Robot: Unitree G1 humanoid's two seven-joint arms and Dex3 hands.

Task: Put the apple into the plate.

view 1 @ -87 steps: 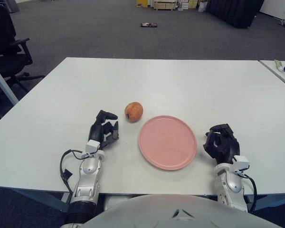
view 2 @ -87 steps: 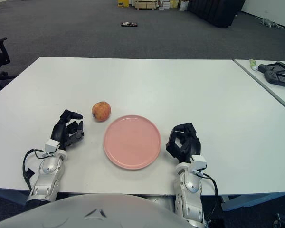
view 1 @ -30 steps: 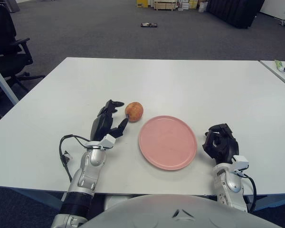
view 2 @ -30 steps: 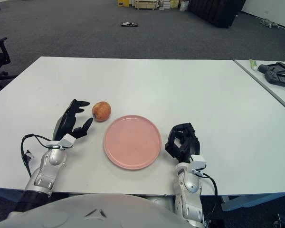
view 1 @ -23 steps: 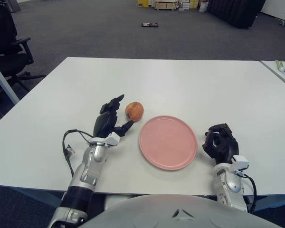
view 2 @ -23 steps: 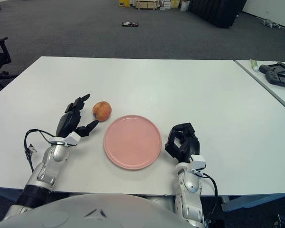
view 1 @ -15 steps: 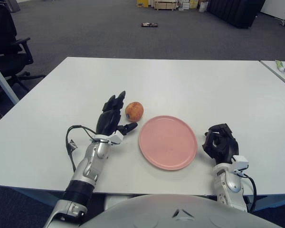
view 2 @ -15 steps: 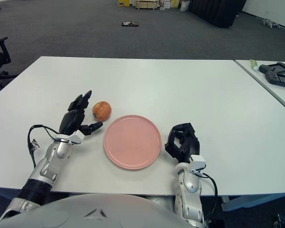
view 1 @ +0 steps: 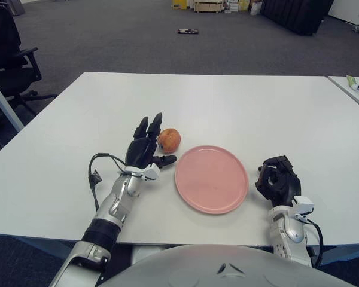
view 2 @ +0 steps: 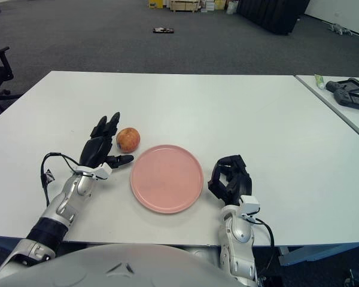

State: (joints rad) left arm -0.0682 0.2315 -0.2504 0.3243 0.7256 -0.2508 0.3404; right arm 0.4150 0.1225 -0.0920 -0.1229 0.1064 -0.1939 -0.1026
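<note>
Reaching with spread fingers, the left hand (view 1: 147,148) is just beside the apple (view 1: 169,140), at the pink plate's (view 1: 211,179) ten o'clock. The right hand (view 1: 278,180) stays curled at three o'clock, holding nothing.

1. Bright, even light from overhead.
2. Soft, faint shadows lie under the left hand (view 1: 145,149) and the right hand (view 1: 278,179).
3. No glare on the table (view 1: 239,101); focus is sharp throughout.
</note>
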